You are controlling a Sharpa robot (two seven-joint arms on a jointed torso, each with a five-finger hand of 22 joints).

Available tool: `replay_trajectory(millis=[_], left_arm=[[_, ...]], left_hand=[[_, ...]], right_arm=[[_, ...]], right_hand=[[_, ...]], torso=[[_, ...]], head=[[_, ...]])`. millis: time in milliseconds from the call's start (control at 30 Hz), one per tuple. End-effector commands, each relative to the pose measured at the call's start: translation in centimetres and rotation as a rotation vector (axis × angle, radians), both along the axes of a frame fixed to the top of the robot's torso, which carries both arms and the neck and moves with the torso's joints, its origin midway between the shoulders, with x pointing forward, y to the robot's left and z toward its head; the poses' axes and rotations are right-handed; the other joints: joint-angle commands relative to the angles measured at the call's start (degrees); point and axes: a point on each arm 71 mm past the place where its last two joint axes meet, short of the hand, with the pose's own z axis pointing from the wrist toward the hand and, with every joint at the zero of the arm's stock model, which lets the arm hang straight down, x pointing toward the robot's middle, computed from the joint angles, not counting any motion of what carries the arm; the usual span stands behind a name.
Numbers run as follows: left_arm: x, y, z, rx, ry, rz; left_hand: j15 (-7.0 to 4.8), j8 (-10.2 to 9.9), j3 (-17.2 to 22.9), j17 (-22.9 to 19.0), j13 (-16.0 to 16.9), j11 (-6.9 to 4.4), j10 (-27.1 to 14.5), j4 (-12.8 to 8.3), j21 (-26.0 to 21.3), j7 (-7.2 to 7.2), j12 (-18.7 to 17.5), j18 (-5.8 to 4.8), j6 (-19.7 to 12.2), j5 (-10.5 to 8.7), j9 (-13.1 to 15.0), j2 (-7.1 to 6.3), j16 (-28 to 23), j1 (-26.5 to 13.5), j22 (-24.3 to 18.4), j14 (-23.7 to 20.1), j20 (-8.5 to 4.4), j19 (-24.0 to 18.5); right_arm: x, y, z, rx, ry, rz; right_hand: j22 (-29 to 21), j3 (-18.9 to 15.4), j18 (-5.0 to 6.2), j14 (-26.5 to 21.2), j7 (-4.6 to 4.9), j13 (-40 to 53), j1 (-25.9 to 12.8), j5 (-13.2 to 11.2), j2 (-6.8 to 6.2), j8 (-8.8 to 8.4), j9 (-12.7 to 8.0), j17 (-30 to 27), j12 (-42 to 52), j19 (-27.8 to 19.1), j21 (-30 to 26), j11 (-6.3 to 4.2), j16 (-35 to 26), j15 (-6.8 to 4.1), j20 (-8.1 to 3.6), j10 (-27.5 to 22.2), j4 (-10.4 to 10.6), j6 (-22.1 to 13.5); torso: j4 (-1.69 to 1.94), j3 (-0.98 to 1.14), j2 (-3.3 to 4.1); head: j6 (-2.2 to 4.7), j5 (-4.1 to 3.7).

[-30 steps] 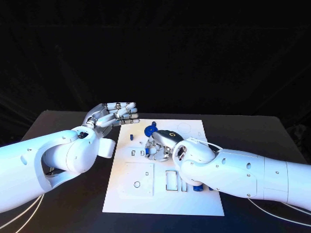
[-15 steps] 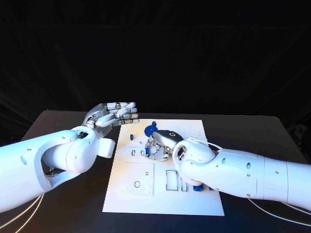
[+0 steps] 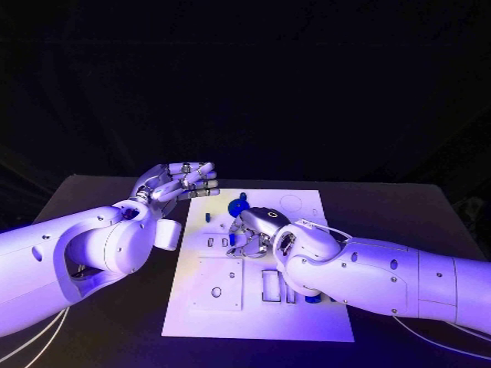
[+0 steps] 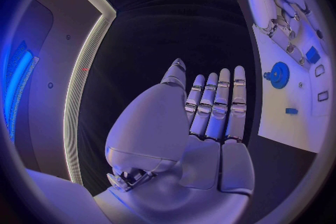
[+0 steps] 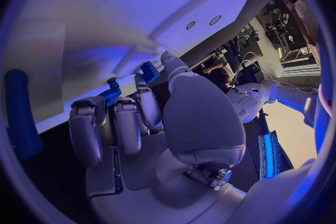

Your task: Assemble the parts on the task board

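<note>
Working over the middle of the board (image 3: 257, 307), right hand (image 3: 255, 232) is curled above its surface, fingers bent in; right wrist view shows a small blue part (image 5: 148, 71) right at the fingertips (image 5: 143, 102), and another ridged blue bit (image 5: 110, 95) beside the next finger, but can't tell if either is actually pinched or just touched — grip unclear. Left hand (image 3: 177, 182) hangs off the board's far-left corner, raised above the tabletop (image 3: 102, 199), fingers straight and close together, holding nothing. Blue gear (image 3: 238, 205) sits on the board just beyond the right hand, near its far end; left wrist view shows that gear (image 4: 279, 74) plus a small blue block (image 4: 291, 111) lying loose on the white plate. Long blue peg (image 3: 313, 295) stands near the slots by the right forearm. Judgement: step in hand looks like seating a small part into a recess mid-board. To do it well, keep the wrist low and steady, line the part up square with its slot before pushing, press straight down not sideways so it doesn't cock or skate across the smooth plate. Watch the gear, it is close enough that a finger sweep could knock it. Board looks unfixed, so the left hand could come down on the near-left edge to brace it if it slides. Most parts look still loose, task early-to-middle.
</note>
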Motion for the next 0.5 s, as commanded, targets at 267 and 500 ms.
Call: replay_trajectory(millis=[267,500], left_arm=[[0.1,0.0,0.0,0.011,0.005,-0.019],[0.7,0.3,-0.8,0.156,0.017,-0.093]], left_hand=[[-0.16,-0.3,-0.2,0.4,0.0,0.27,0.1,-0.3,0.0,0.35,-0.3,0.83,-0.2,-0.27,0.0,0.05,0.0,0.5,-0.1,0.9,-0.22,0.8],[-3.81,1.3,-1.0,3.5,1.2,-2.66,8.4,0.2,4.5,-1.82,2.5,0.92,4.5,-0.27,0.5,0.48,4.8,0.1,1.6,11.3,-3.67,8.4]], right_arm=[[-0.5,-0.7,1.6,0.156,-0.101,-0.01],[-0.5,-2.7,4.8,0.342,-0.099,0.018]], right_hand=[[14.5,-1.8,-0.13,4.8,0.26,0.7,0.4,1.0,0.18,-0.45,-0.2,10.8,-0.2,5.4,-0.5,0.18,-0.4,0.64,0.58,-0.7,0.9,-1.1],[12.8,-3.0,0.66,4.3,0.59,-0.1,1.8,1.2,1.02,-0.56,-0.5,9.0,-0.9,3.4,-3.2,0.48,-1.5,0.92,0.86,-1.4,2.0,-1.9]], torso=[[-0.02,0.01,-0.12],[-0.28,0.06,-0.73]], head=[[0.08,-0.03],[0.39,0.25]])
